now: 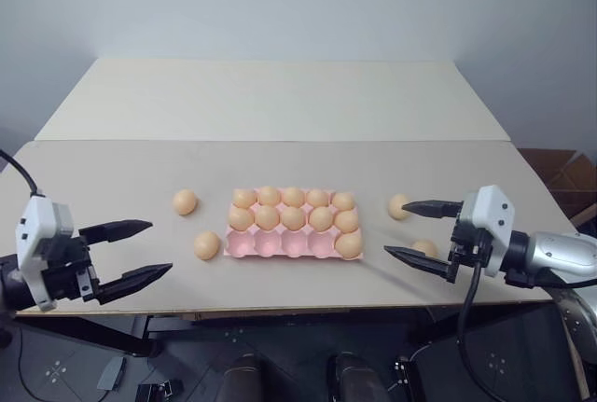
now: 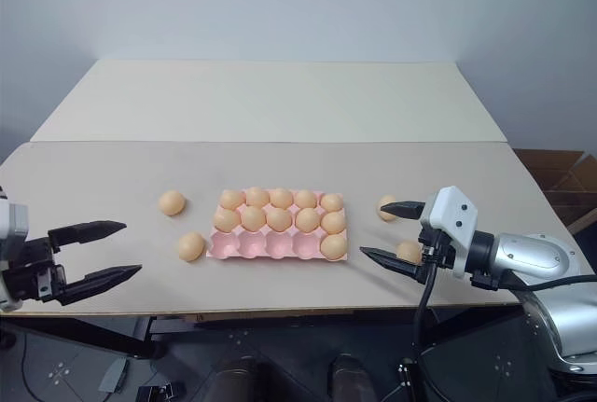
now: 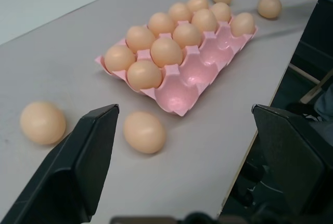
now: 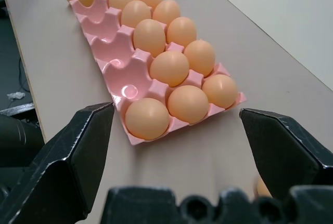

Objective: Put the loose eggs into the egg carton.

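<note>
Starting at your far left, the left claw (image 1: 140, 253) hovers just off the front edge of the pale beige surface (image 1: 112, 187), its two black fingers spread wide with nothing between them, pointing in toward the middle.

Just to its right lie two of the loose, smooth pale orange-tan eggs: the far left egg (image 1: 185, 201) sits a little farther back, and the near left egg (image 1: 206, 244) rests just beside the front left corner of the tray, not quite touching it as far as you can tell.

Next comes the flat pink moulded egg carton (image 1: 280, 245), lying in the middle of the surface toward the front. Its back row and middle row are full of eggs (five in each), while the front row holds a single egg (image 1: 349, 244) in the rightmost cup; the other four front cups stand bare.

Right of the carton, two more loose eggs rest on the surface: the far right egg (image 1: 399, 206) sits near the upper fingertip of the right claw, and the near right egg (image 2: 409, 252) lies partly behind its lower finger.

The right claw (image 1: 415, 228) hangs over that right end of the surface, its black fingers spread fully apart, pinching nothing, and pointing left toward the carton.
</note>
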Motion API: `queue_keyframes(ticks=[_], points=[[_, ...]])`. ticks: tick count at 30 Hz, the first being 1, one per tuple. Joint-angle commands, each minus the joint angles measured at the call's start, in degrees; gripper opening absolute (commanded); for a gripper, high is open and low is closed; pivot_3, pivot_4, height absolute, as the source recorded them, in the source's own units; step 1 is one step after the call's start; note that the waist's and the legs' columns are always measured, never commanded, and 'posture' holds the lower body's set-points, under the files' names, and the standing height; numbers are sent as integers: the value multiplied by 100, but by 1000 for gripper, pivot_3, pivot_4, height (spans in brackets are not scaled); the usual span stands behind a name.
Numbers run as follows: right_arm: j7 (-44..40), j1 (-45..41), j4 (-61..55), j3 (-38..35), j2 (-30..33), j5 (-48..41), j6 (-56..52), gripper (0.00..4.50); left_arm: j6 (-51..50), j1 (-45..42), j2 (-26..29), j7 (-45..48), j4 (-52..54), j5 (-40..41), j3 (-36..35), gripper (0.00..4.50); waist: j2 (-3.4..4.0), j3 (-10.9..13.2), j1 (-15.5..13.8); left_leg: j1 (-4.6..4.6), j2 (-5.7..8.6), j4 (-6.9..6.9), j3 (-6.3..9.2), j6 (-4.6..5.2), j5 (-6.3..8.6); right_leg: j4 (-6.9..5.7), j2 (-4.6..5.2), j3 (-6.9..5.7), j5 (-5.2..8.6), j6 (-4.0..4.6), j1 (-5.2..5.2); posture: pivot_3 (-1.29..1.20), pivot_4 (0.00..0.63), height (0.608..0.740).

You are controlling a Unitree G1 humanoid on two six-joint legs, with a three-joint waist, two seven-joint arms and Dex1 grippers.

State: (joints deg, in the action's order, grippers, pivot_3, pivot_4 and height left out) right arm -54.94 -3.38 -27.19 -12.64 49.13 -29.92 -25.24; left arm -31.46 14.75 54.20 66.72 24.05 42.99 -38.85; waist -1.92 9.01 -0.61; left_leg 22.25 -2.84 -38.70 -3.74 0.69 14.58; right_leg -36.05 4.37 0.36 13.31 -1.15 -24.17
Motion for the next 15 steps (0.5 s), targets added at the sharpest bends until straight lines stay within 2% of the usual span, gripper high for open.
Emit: queue_keyframes(ticks=[1, 4, 8, 15], points=[[-78, -143, 4, -204, 157, -14, 116, 4500, -59, -174, -91, -217, 177, 202, 20, 4449, 0, 0, -1, -1, 0, 0, -2, 0, 0, 0, 0, 2, -1, -1, 0, 0, 150, 740], [-95, -108, -7, -292, 239, -26, 104, 4500, -279, -207, -128, -321, 224, 446, -80, 4449, -2, -1, 2, -1, 0, 1, -6, 0, 0, 1, 0, 8, -8, 2, -1, 0, 150, 740], [-71, -2, -91, -571, 319, -127, 21, 4500, -157, -166, 8, -30, 170, 370, -132, 4449, -2, -1, 1, 1, 1, 1, -10, 1, 1, 3, -1, 10, -17, -8, -4, 0, 150, 740], [-60, 492, -133, -709, 609, 71, -212, 4500, -87, -342, 205, 295, 64, 354, 98, 4449, -2, -1, -10, -1, 0, 0, -12, 0, 0, 3, -1, 12, -10, -6, -3, 0, 150, 740]])
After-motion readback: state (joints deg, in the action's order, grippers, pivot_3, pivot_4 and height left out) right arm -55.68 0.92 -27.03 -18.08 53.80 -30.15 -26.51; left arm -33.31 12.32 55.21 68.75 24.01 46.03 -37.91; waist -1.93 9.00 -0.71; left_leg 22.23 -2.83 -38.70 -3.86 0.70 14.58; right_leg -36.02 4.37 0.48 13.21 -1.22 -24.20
